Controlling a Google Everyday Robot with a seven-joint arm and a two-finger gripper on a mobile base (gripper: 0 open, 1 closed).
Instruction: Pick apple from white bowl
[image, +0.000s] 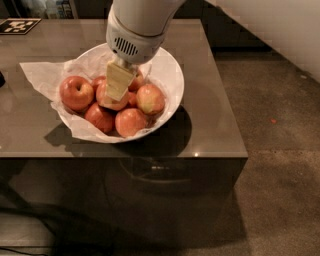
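The white bowl (172, 75) sits on the grey table, lined with crumpled white paper and holding several apples. The apple (107, 100), yellowish blushed orange-red, lies in the middle of the pile. My gripper (118, 90) comes down from above, right on this apple and covering its top and right side. An evenly red large apple (76, 92) lies at the left. A small dark red apple (99, 117) lies at the front, with other apples at front (131, 121) and right (150, 98).
The paper liner (40, 75) spills over the bowl's left rim onto the table (210, 125). The table's front and right edges are close to the bowl. A black and white marker tag (19, 25) lies at the far left corner. Concrete floor lies to the right.
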